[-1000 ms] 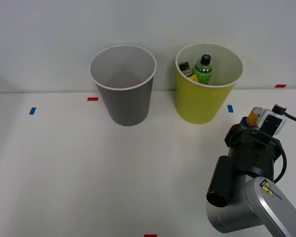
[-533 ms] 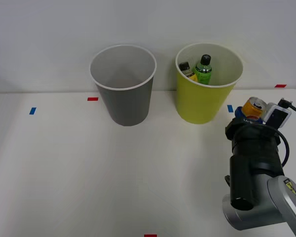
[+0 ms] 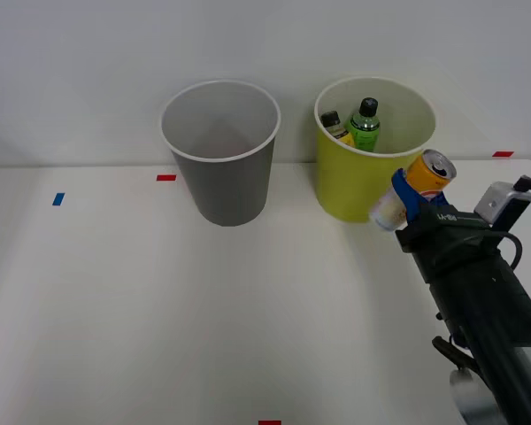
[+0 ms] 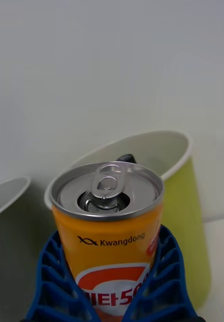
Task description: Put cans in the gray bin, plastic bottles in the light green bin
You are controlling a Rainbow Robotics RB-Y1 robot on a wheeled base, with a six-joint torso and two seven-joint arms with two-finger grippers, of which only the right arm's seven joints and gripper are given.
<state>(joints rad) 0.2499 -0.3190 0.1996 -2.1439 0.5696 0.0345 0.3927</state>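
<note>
- The right gripper [image 3: 405,197] is lifted above the table [image 3: 159,310], just beside the light green bin [image 3: 358,190], on its right side as I look from the front.
- Its two blue ribbed fingers [image 4: 51,282] are pinching the can [image 3: 416,186]. The can sits between them, one finger pressed on each side of the orange label.
- In the wrist view the can [image 4: 109,236] stands up out of the fingers; its silver top with the pull tab is free above them, and the lower part of the label is hidden between the ribs.
- From the front the can is tilted, with the silver top pointing up and to the right, and the pale bottom end toward the light green bin's wall. I cannot tell if it touches the wall.
- The can is off the table, held in the air.
- Inside the light green bin are the green bottle [image 3: 365,126] with a black cap and the darker bottle [image 3: 336,127] with a yellow label, leaning next to each other.
- The gray bin [image 3: 221,177] stands to the left of the light green bin, near it but apart, and well apart from the can.
</note>
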